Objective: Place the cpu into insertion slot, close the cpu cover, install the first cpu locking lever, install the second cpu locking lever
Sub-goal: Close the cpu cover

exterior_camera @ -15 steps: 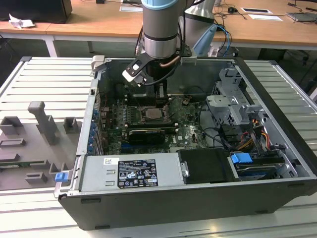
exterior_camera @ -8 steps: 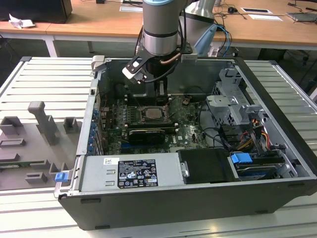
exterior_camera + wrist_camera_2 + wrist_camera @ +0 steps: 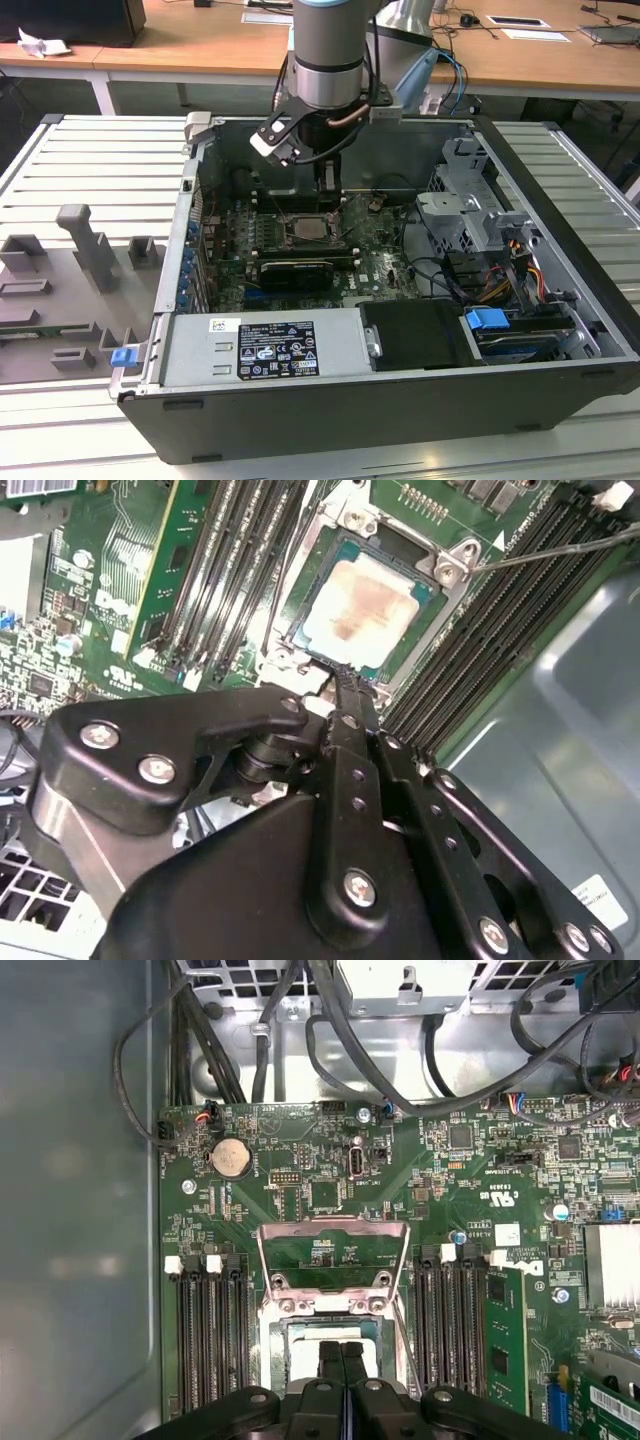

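The cpu point(image 3: 365, 605), a silvery-beige square chip, lies flat in the insertion slot point(image 3: 300, 580) on the green motherboard point(image 3: 480, 1175). The cpu cover point(image 3: 335, 1227), a thin silver frame with a wide window, is hinged open and tilted back from the slot. My gripper point(image 3: 345, 685) is shut, its two black fingers point(image 3: 330, 1360) pressed together with nothing between them. Its tip hovers at the chip's near edge. In the exterior view the gripper point(image 3: 325, 190) hangs just above the socket point(image 3: 308, 228). Two thin wire locking levers stick out loose beside the slot.
Black memory slots point(image 3: 210, 1330) flank the socket on both sides. Cables point(image 3: 350, 1030) run along the board's edge. The open case point(image 3: 560, 200) holds a drive cage point(image 3: 470, 205) and a power supply point(image 3: 265, 345). Grey fixtures point(image 3: 85, 240) stand on the table at the exterior view's left.
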Controlling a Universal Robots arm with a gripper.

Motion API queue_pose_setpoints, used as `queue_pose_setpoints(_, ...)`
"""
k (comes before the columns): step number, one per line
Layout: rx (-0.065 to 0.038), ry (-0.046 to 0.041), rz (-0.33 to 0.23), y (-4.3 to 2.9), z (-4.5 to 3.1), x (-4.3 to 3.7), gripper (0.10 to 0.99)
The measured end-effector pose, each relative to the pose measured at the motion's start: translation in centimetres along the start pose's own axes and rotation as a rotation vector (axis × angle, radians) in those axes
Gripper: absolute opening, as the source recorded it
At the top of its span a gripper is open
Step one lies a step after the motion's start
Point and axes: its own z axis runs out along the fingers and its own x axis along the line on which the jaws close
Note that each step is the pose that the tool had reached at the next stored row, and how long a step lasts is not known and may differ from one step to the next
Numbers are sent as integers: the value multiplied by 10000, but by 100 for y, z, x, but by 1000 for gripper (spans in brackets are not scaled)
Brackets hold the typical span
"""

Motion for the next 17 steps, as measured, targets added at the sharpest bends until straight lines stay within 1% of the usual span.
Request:
queue_pose_setpoints(8,0,-1,-1,4,-64,1,106)
queue_pose_setpoints(17,0,0,0,6,-95,1,106)
